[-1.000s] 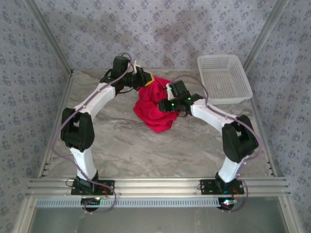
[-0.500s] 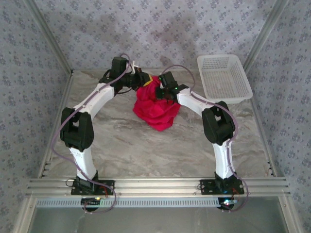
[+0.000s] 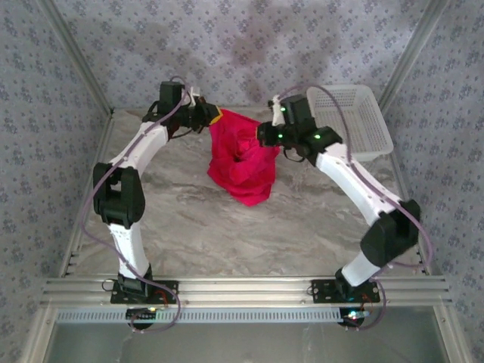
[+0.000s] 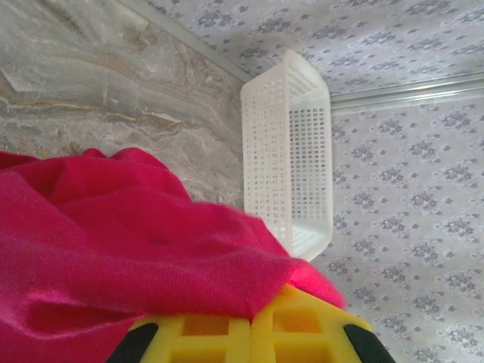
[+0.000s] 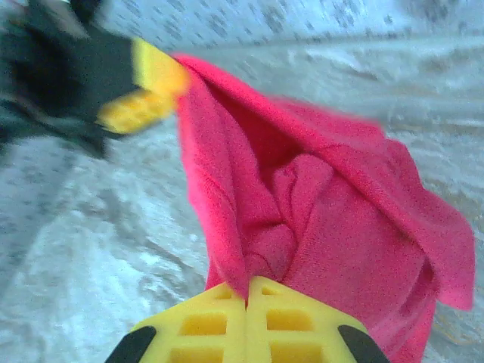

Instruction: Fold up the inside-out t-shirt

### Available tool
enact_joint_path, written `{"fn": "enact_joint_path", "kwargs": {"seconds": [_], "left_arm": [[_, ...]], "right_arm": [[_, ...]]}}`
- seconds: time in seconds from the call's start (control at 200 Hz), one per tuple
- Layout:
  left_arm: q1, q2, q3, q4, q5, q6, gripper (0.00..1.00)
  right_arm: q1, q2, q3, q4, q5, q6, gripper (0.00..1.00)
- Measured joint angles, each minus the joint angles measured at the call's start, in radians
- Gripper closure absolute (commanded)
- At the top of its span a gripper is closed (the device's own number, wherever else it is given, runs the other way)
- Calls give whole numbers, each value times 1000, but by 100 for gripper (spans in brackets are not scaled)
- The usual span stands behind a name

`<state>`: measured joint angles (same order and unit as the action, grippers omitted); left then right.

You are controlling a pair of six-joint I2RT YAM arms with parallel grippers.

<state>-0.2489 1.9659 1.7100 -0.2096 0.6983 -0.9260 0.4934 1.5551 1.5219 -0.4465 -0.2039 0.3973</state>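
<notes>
While pinching the bright red fabric t-shirt (image 3: 242,162) by its top edge with left gripper (image 3: 214,118) and right gripper (image 3: 265,135), left of the white mesh basket (image 3: 354,119), lets it hang lengthwise toward the counter (image 3: 181,223).

Left arm (image 3: 140,147), right arm (image 3: 355,181): jaws clamped.

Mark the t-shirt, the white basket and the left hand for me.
t-shirt (image 3: 243,162), top view, middle of the cloth.
white basket (image 3: 374,121), top view, mesh floor.
left hand (image 3: 214,118), top view, yellow fingertips.

t-shirt (image 3: 243,160) between left pincer (image 3: 215,118) and right pincer (image 3: 265,136), basket (image 3: 361,113) further right.
</notes>
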Motion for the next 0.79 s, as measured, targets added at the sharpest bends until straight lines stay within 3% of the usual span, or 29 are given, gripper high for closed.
{"fn": "enact_joint_path", "kwargs": {"seconds": [0.075, 0.165, 0.27, 0.38, 0.575, 0.795], "left_arm": [[-14, 23, -3, 5, 5, -1, 100], [-21, 34, -41, 24, -8, 0, 91], [-22, 31, -116, 54, -21, 10, 70], [-22, 12, -198, 64, -35, 49, 59], [-49, -64, -271, 6, -69, 156, 53], [-152, -121, -275, -114, -141, 343, 42]], "right_arm": [[-35, -55, -48, 37, -74, 34, 100], [-71, -63, -93, 66, -140, 66, 100], [-108, -28, -114, 71, -186, 90, 100], [-143, 18, -125, 73, -211, 109, 100], [-156, 62, -128, 45, -204, 104, 100], [-126, 64, -198, 10, -193, 74, 93]]}}
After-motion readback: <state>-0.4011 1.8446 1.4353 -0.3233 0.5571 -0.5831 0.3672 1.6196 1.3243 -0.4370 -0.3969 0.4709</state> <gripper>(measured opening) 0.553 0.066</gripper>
